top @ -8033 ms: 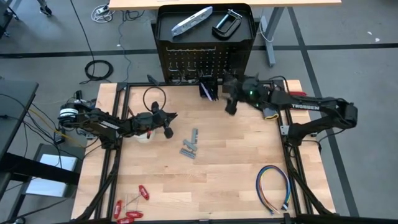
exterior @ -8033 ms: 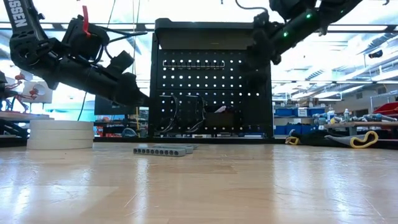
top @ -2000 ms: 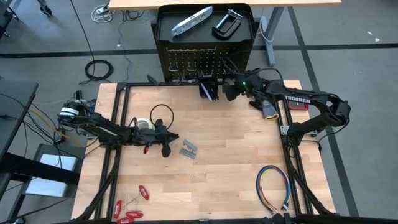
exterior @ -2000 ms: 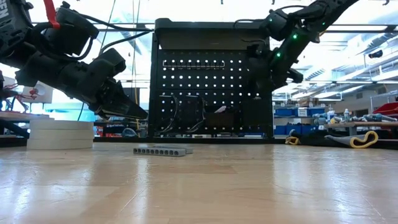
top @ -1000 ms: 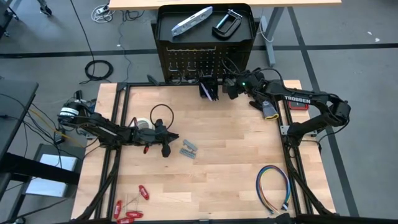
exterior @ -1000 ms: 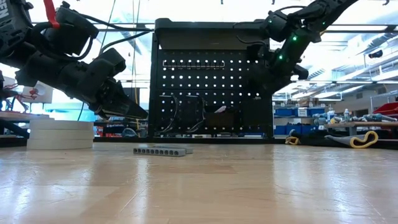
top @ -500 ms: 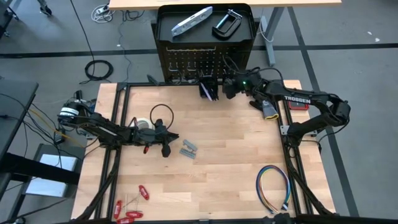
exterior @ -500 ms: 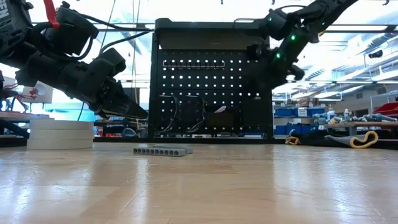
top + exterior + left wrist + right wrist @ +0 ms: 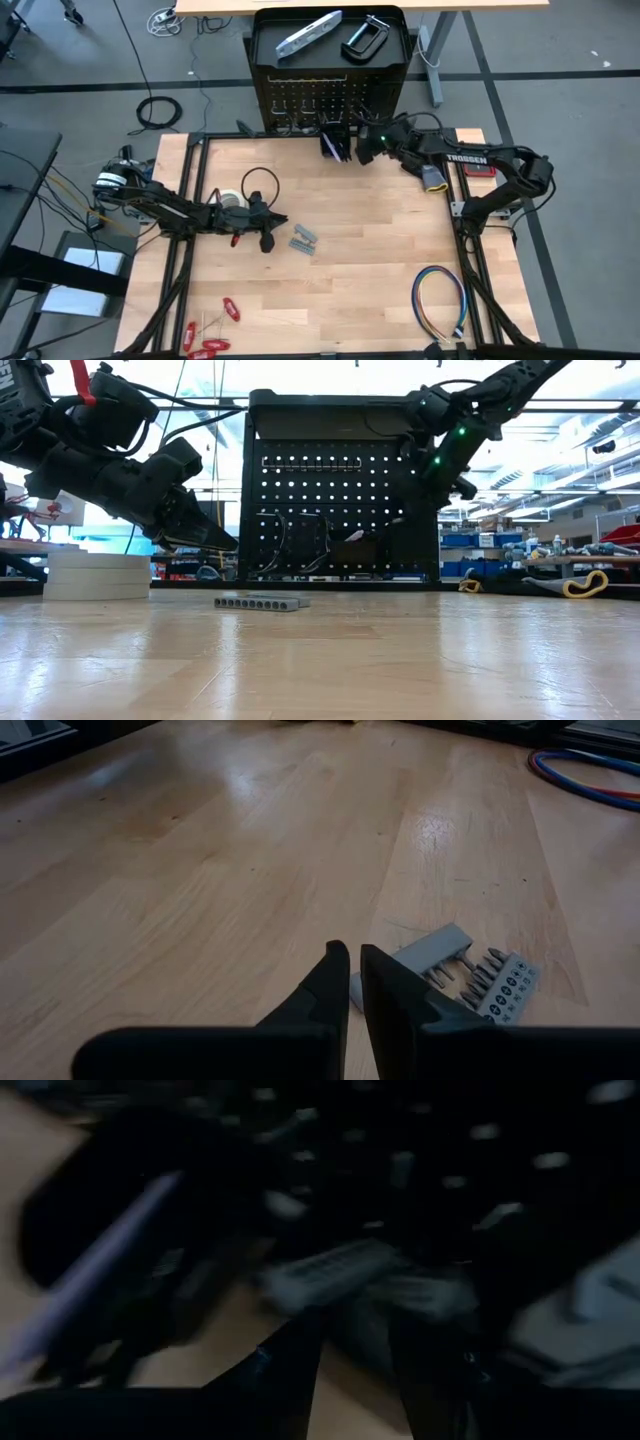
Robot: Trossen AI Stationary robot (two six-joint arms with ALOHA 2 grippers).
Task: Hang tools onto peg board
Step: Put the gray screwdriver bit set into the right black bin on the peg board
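Left arm: you have it stretched in from the table's left edge, low over the wood, its wrist tilted down. Left gripper: fingers nearly together with only a thin slit between them, nothing held, tips hanging just above the table.

White tape rolls: stacked flat beside the left arm's wrist. Black cable loop: part of the left arm's own wiring, arching up over its wrist.

Grey metal pieces: flat on the wood just to the right of the left gripper; in the left wrist view they show as a grey holder with a row of bits, right ahead of the fingertips.

Red-handled hand tools: a scattered group at the near left corner, well apart from both arms.

Peg board: upright at the table's far edge, centre. On its tray-like top lie the silver bar-shaped tool and the black C-clamp, side by side.

Right arm: you have it bent in from the right edge, forearm reaching toward the board's lower right. Right gripper: close against the board face, beside a small black bin with dark pens in it; I cannot tell whether its fingers hold anything.

Multicoloured wire loop: near right of the table, clear of both arms.
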